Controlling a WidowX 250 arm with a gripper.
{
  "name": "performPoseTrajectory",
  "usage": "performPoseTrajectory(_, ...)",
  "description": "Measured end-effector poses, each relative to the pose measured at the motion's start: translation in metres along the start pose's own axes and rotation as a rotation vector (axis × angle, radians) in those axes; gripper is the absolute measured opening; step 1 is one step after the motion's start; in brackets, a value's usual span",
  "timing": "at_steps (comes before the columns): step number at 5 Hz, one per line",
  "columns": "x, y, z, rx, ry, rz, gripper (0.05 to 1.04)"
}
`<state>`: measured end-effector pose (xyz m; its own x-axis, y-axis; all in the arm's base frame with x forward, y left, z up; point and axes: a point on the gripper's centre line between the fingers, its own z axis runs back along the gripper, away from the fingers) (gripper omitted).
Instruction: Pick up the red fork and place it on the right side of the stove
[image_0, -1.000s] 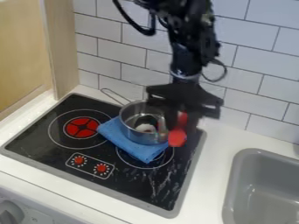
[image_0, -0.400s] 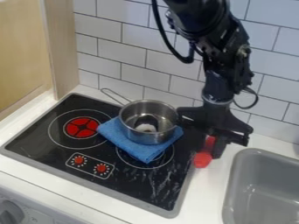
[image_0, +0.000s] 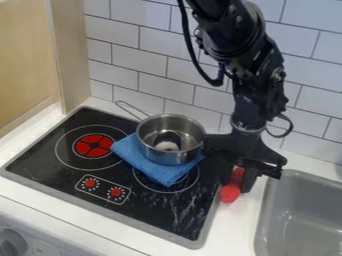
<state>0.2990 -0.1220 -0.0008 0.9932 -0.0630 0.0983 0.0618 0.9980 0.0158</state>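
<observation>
The red fork (image_0: 230, 193) slants steeply at the right edge of the stove (image_0: 150, 212) – broad end down, leaning slightly right. The gripper's (image_0: 236, 186) jaws, barely apart, pinch its upper part

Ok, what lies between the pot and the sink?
Going from pot to sink in the camera view: a bit of blue cloth, the stove's right part, the gripper holding the red fork, then white counter.

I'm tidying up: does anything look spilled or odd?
Yes: the blue cloth lies under the metal pot, partly over a burner, an odd spot for fabric. Pale streaks, smears or scratches, mark the stovetop at right.
</observation>
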Motion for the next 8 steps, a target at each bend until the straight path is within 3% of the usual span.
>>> performPoseTrajectory(1,0.001,-0.001,-0.001,-0.005,0.004,0.001,0.364)
performPoseTrajectory(3,0.005,0.005,0.002,0.039,-0.004,0.012,0.959)
performPoseTrajectory(4,0.009,0.006,0.015,0.038,-0.037,-0.003,1.012)
performPoseTrajectory(6,0.008,0.007,0.053,-0.003,-0.119,0.024,0.995)
performPoseTrajectory(7,0.001,0.008,0.078,-0.073,-0.178,0.048,1.001)
performPoseTrajectory(8,-0.008,0.008,0.091,-0.173,-0.229,0.055,1.001)
